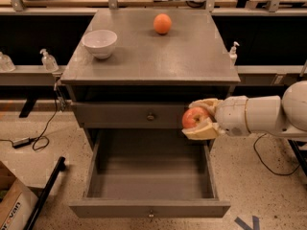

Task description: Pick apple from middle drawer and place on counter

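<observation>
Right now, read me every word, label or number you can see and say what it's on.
"van": partial print, cut off by the edge, on the cardboard box at lower left.
Blue tape mark on the floor, lower right: a shape, not legible text.
None on the gripper, which grips the apple above the open middle drawer, or the counter.

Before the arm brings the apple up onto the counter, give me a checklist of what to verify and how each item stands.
1. Grasp: gripper shut on the apple, level with the upper drawer: ok.
2. Apple is out of the middle drawer, which stands open and empty: ok.
3. Landing spot: the counter is bare at its right front: ok.
4. Obstacles: white bowl at the left, orange at the back, both away from that spot: ok.
5. Height: apple is below the counter edge and must rise first: not ok.
6. Firmness of the hold: cannot tell.
</observation>
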Action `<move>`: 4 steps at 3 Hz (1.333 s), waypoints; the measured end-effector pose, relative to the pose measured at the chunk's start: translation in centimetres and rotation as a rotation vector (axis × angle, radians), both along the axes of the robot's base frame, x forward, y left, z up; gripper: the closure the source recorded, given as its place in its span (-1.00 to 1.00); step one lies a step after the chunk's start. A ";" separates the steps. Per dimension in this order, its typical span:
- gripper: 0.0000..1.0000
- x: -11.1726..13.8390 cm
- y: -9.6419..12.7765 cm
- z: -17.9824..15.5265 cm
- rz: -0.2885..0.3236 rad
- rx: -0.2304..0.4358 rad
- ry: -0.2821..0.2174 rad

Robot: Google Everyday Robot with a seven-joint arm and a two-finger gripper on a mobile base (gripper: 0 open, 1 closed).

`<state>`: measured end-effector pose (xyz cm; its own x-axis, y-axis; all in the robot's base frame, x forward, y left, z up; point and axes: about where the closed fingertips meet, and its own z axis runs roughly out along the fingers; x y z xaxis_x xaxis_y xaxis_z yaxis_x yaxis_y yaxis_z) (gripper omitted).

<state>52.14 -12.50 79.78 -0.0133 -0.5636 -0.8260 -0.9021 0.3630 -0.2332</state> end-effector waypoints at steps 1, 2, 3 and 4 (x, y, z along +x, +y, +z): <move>1.00 5.6 0.4 1.6 -0.060 0.046 -0.078; 1.00 9.9 0.8 3.3 -0.085 0.066 -0.124; 1.00 14.8 1.2 6.3 -0.096 0.046 -0.187; 1.00 19.9 2.0 10.6 -0.103 0.014 -0.258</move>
<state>72.07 -10.45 90.36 0.1417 -0.5590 -0.8170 -0.7720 0.4542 -0.4447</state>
